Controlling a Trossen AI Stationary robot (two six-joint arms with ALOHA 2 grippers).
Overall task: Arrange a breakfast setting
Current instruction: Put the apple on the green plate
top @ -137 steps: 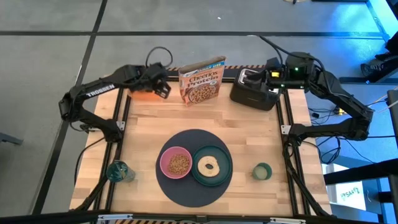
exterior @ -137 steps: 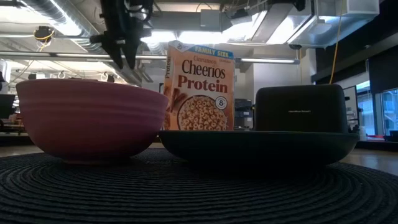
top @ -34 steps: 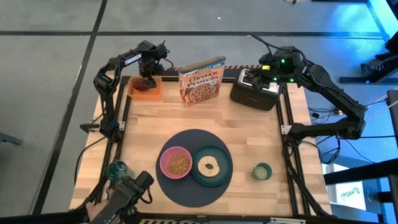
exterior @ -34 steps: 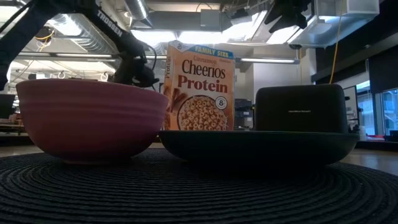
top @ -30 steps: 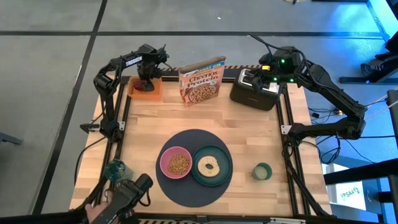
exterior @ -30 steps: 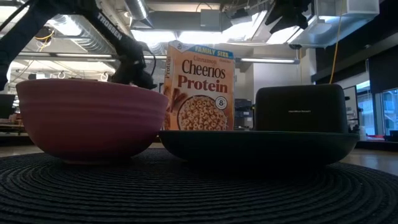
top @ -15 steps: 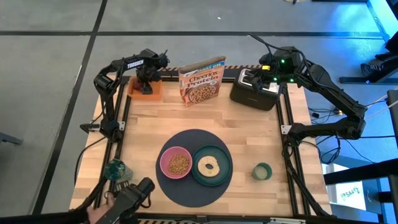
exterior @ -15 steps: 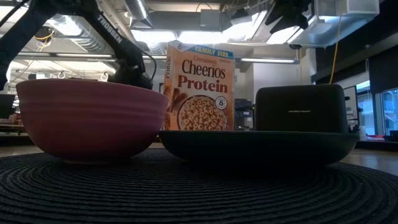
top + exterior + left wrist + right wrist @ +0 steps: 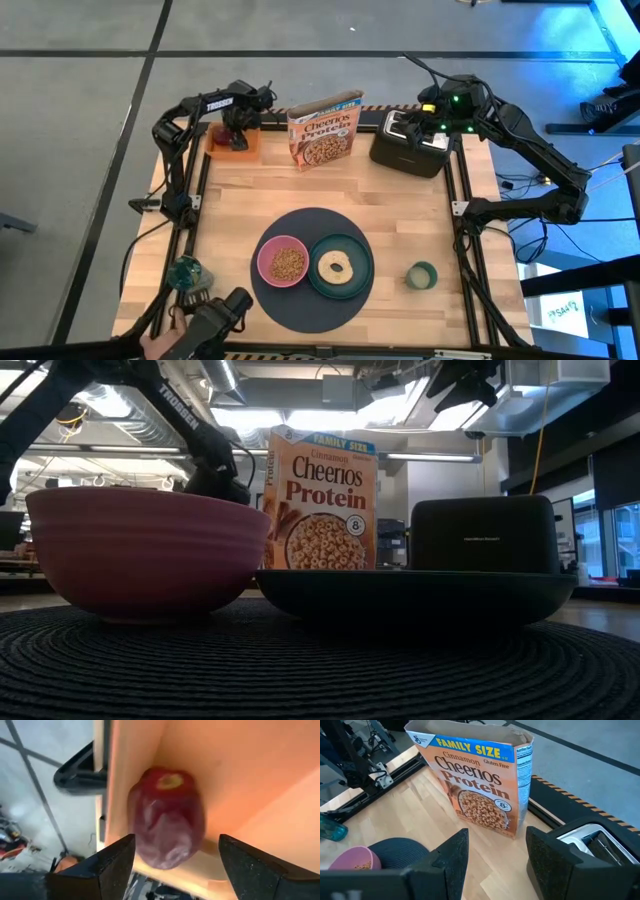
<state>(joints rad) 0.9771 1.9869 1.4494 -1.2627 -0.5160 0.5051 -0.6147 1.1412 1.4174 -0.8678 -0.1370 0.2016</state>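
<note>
A small red food piece [image 9: 167,817] lies in a corner of an orange tray [image 9: 222,145] at the table's far left. My left gripper [image 9: 176,841] is open just above it, pointing steeply down, one finger on either side; whether they touch it I cannot tell. On the round dark mat [image 9: 300,305] stand the pink bowl [image 9: 283,262] and the dark green plate [image 9: 358,268], which holds a bagel-like ring [image 9: 335,266]. A small pale-green cup [image 9: 421,275] stands on the wood to the mat's right. My right gripper [image 9: 497,849] hangs open above the toaster [image 9: 408,148].
A Cheerios box [image 9: 324,130] stands upright at the far middle, between tray and toaster. A blue-green glass [image 9: 187,272] stands near the front left corner. Beside it a person's hand holds a black device [image 9: 222,315] over the near edge.
My left gripper has turned and tipped more steeply over the orange tray while moving down and across to the red piece, its fingers still apart. At the near left edge the person's hand with the black device has shifted a little toward the right.
</note>
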